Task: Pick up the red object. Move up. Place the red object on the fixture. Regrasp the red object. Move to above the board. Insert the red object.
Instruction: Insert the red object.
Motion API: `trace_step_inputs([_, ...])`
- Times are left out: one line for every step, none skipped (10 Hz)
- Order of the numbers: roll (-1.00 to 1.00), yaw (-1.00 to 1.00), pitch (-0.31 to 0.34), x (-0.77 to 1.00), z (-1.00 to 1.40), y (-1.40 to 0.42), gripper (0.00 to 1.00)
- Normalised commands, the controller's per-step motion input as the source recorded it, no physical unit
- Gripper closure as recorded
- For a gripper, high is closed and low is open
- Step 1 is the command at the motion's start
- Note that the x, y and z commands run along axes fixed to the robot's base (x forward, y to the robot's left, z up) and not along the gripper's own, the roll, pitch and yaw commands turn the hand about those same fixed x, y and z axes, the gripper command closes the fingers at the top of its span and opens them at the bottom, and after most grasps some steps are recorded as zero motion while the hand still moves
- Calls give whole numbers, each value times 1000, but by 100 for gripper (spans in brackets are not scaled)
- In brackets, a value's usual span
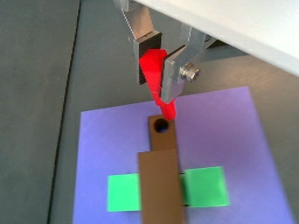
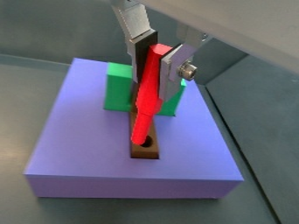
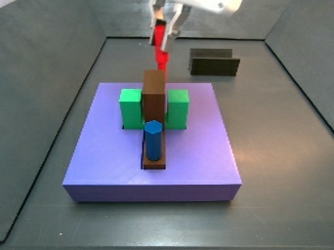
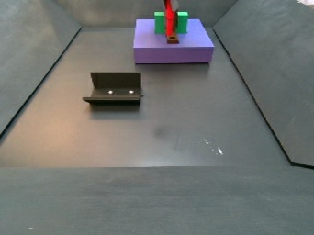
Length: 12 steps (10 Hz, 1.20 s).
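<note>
Holding the red object [image 2: 149,94] at a tilt, the gripper [image 2: 158,63] hangs above the board [image 2: 70,131], its silver fingers [image 2: 179,72] clenched on the peg's upper part. The grip sits high on the peg, which leaves the lower length free; judged from the task, this suits an insertion from above.

In a wrist view the peg's lower tip [image 1: 167,109] lies just beside the dark hole [image 1: 160,128] in the top end of the brown bar [image 1: 160,188]. In a wrist view from the opposite side the tip appears beside that hole [image 2: 145,140], not in it. The tilted hold does not yet line the peg's axis with the hole, but the insert step looks in hand and the task near its end.

Surroundings: green blocks [image 3: 131,107] flank the bar on both sides, close to it but below the gripper. A blue peg [image 3: 152,140] stands in front of the bar in a side view, clear of the descent path. The fixture [image 4: 114,88] sits on the grey floor [image 4: 160,138], well apart from the board and with nothing in it.

Possible trouble: the tip is still outside the hole, and the tilt could jam the peg on the edge. Nothing else blocks the way down.
</note>
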Motion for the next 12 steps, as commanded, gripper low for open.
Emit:
trace_step_inputs([-120,-186,46,-251,-77,-51,100])
trace_step_inputs([-150,-137,11,-206,-26,-83,100])
trace_step_inputs([-166,-97,10,-63,0,-160,100])
trace_step_inputs([-151,0,6,49,-91,-17,100])
trace_step_inputs([-57,0,14,157,-197,0,100])
trace_step_inputs([-14,0,11,174,-234,83,100])
trace_step_inputs([0,17,0,69,-260,9,100])
trace_step_inputs([-4,0,0,0,-269,0,100])
trace_step_inputs([-33,0,0,-49,-200,0,100])
trace_step_inputs([-81,0,14,-140,0,-40,100])
trace_step_inputs([-77,0,70,-174,137,-217,100])
trace_step_inputs([-76,0,70,-194,120,-77,100])
